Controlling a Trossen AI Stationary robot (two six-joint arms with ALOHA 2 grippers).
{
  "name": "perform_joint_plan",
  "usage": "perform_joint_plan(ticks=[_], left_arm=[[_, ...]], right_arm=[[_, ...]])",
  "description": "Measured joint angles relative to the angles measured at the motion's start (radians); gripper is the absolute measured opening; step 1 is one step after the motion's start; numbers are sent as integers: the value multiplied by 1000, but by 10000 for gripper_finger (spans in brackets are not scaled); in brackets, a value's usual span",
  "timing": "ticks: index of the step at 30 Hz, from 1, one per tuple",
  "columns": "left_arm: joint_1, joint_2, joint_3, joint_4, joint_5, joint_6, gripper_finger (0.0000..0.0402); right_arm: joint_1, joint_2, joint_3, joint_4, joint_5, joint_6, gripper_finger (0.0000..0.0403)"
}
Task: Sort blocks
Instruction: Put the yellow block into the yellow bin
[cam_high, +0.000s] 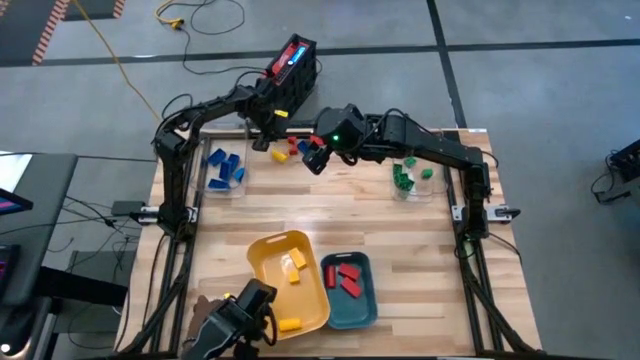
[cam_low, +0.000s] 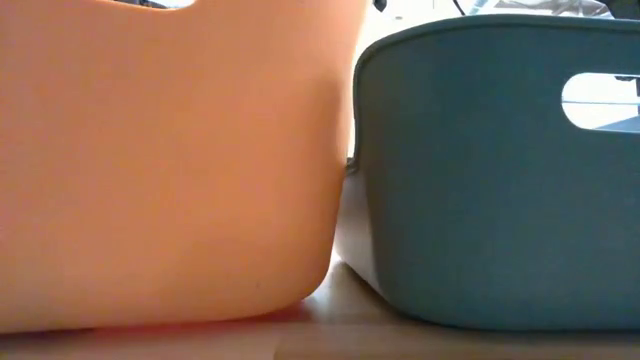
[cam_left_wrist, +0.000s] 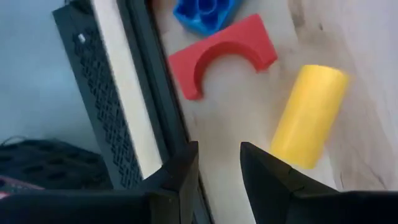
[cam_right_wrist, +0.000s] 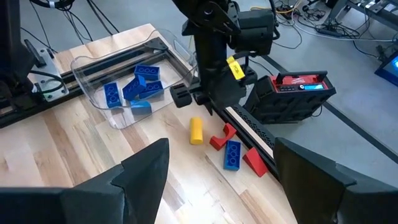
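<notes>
- At the far left of the surface we find a clear container holding blue blocks; in the right wrist view it sits just beside the frame rail.
- The left end effector hovers low at the far edge, next to a loose yellow cylinder block. Its fingers stand a narrow gap apart with nothing between them; we judge it empty.
- Just beyond lie a red arch block and a blue brick, with another red piece near them in the right wrist view.
- Risk: the cylinder lies off to one side of the fingers, not between them. If they close here we judge they would miss or nudge it, and being round it could roll toward the rail.
- Risk: the loose pieces lie close together, so a descent could clip the arch.
- The right end effector waits above the middle of the far side, fingers spread wide and empty, close to the left arm; we note a collision hazard if both move in.
- Further right, a second clear container holds green blocks.
- At the near edge, a yellow tray holds yellow blocks and a teal tray holds red blocks; one yellow piece rests at the yellow tray's near rim.
- A red and black device sits off the surface; we can read no writing or label anywhere.
</notes>
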Motion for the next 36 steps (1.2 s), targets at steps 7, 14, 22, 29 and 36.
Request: perform_joint_plan(ticks=[7, 14, 22, 29, 36], left_arm=[[-1, 0, 0, -40, -3, 15, 114], [-15, 0, -1, -124, 115, 53, 114], [-26, -1, 0, 12, -4, 24, 114], [-49, -9, 0, 29, -120, -24, 114], [-38, -118, 0, -53, -143, -322, 114]], right_arm=[[-4, 0, 0, 4, 1, -8, 303], [-10, 0, 0, 3, 1, -23, 303], [-11, 0, 0, 1, 1, -25, 303], [-16, 0, 0, -1, 1, -28, 303], [-29, 0, 0, -4, 1, -40, 303]])
